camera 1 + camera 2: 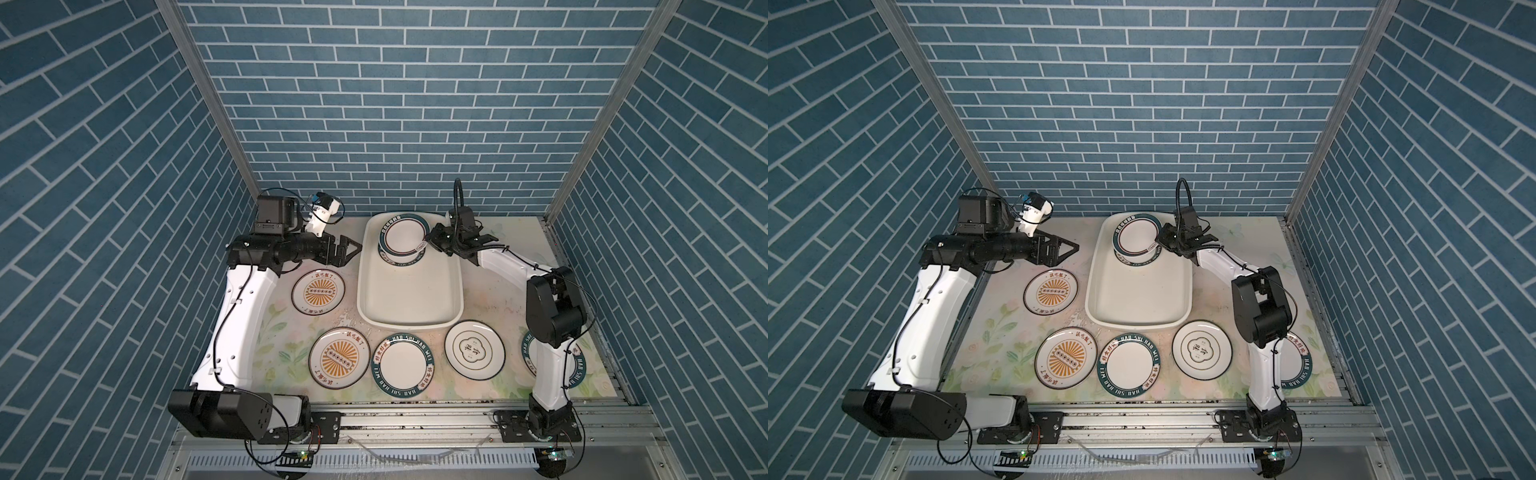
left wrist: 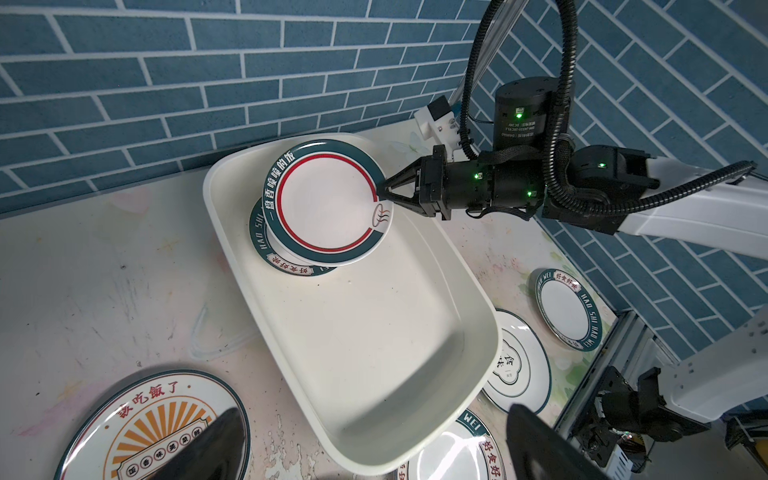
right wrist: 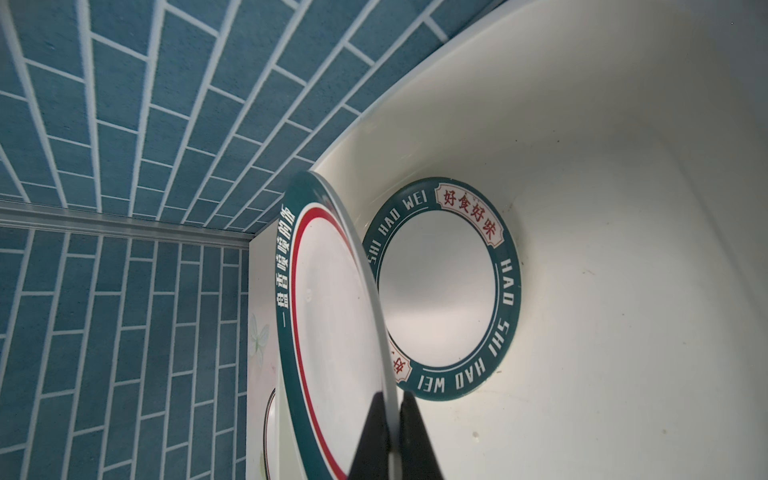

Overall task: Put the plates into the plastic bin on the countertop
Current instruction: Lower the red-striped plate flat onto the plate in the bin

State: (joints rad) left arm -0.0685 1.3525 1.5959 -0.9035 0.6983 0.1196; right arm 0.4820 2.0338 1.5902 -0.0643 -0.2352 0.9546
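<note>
Right gripper [image 3: 395, 432] is pinching red-ringed plate [image 3: 328, 316] by its right rim, tilted over lettered plate [image 3: 440, 286] at far end of bin [image 3: 623, 187]; left gripper [image 1: 351, 250] is gaping empty.

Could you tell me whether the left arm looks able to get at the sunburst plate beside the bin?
Probably yes. The left gripper is open and empty, close to the sunburst plate, which lies flat and uncovered. The right gripper holds a red-ringed plate over the bin, out of the way.

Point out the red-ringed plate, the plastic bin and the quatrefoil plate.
red-ringed plate [image 2: 327, 203]: left wrist view, white centre.
plastic bin [image 1: 409, 291]: in a top view, bare floor.
quatrefoil plate [image 1: 474, 355]: in a top view, centre emblem.
</note>
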